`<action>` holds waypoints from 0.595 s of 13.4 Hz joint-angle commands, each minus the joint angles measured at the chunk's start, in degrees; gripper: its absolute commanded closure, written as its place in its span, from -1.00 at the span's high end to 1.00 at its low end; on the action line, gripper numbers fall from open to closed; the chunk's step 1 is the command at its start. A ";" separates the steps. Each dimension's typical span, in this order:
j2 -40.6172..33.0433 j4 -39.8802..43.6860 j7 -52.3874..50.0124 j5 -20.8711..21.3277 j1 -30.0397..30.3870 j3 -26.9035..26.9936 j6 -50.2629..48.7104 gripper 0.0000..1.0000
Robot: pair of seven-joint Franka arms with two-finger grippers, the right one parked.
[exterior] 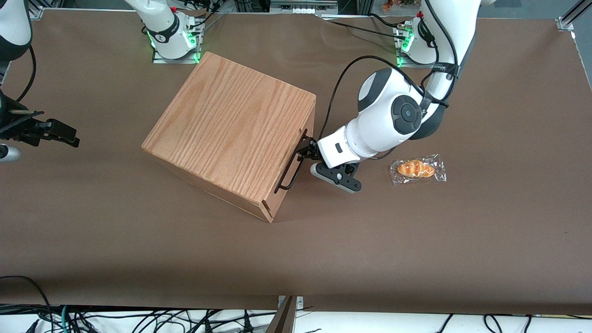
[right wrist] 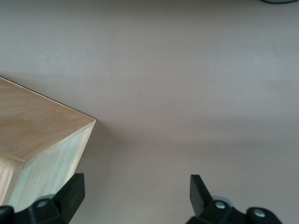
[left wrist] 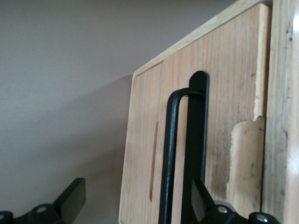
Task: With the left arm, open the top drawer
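The oak-grain cabinet stands mid-table with its front turned toward the working arm's end. The top drawer is shut flush in the cabinet. Its thin black wire handle runs along the front and also shows in the left wrist view. The left arm reaches down to the drawer front. Its gripper is right at the end of the handle that is farther from the front camera. In the left wrist view the gripper is open, with the handle bar between its fingers, closer to one finger.
A wrapped bread roll lies on the brown table, beside the left arm toward the working arm's end. The arm bases stand at the table edge farthest from the front camera. A corner of the cabinet shows in the right wrist view.
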 commanded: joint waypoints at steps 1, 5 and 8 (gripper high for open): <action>1.67 1.96 0.64 -0.55 -1.71 0.79 1.38 1.00; 2.03 1.87 0.72 2.42 -1.62 0.79 1.39 1.00; 2.20 1.78 0.72 3.84 -1.62 0.79 1.39 1.00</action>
